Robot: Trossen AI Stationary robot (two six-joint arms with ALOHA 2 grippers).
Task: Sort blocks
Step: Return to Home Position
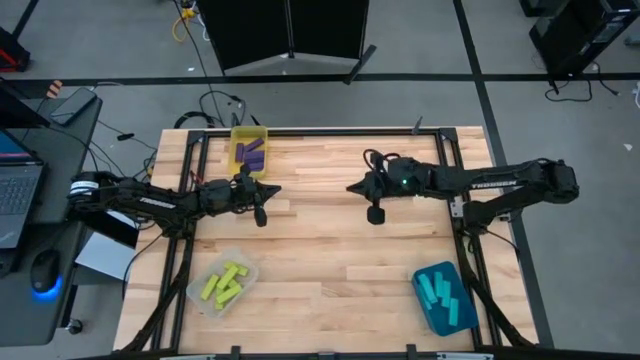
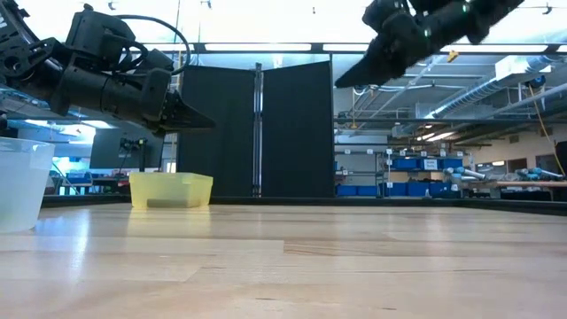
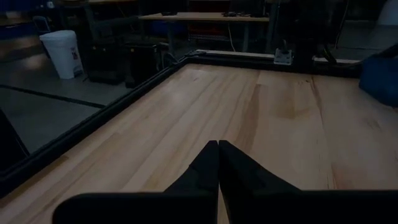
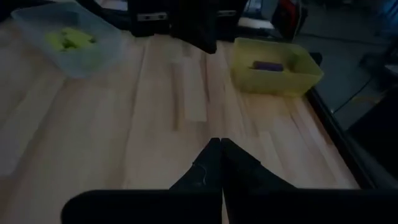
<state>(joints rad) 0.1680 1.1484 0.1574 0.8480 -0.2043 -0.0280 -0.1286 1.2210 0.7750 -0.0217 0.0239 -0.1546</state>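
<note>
The blocks are small, long bars, and each colour sits in its own bin. The purple blocks [image 1: 251,153] lie in a little pile in the yellow bin [image 1: 250,131], at the far edge of the table [image 1: 330,250], on the left side. In the right wrist view one purple bar shows lying flat on that bin's floor. The green blocks [image 1: 226,284] are bright yellow-green. They lie in a loose heap in the clear bin [image 1: 200,295] at the near left. The blue blocks [image 1: 440,292] lie side by side, a bit crooked, in the teal bin [image 1: 462,322] at the near right. No blocks lie loose on the wood.

The three bins stand well apart from each other, and the middle of the table is bare wood.

The left gripper [image 1: 260,210] hangs over the table just on the near side of the yellow bin, not touching it. Its two dark fingers [image 3: 208,165] are pressed together with nothing between them. The right gripper [image 1: 375,212] hangs over the middle of the table, on the right side, well apart from the teal bin. Its fingers [image 4: 211,163] are pressed together too, and it holds nothing. In the low view both arms are up in the air, high above the wood.
</note>
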